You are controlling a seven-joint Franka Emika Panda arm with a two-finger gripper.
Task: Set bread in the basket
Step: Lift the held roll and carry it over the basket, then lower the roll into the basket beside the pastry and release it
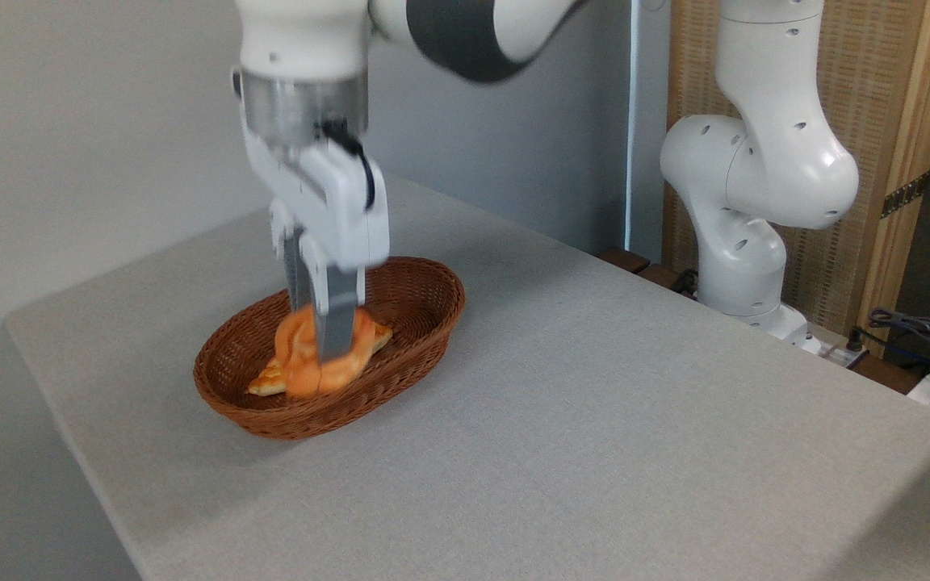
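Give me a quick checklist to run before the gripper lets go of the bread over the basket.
1. Bread is inside the basket rim: ok.
2. Gripper fingers are closed on the bread: ok.
3. Bread resting on the basket floor rather than hanging: cannot tell, the picture is blurred there.
4. A second, paler loaf lies under or beside the bread; stable landing: cannot tell.
5. Basket sits flat on the table, away from the edges: ok.

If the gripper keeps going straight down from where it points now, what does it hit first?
The gripper points down into the basket and its fingers already sit on the orange bun. It would press that bun first, onto the long loaf beneath it. Motion blur hides the exact grip.
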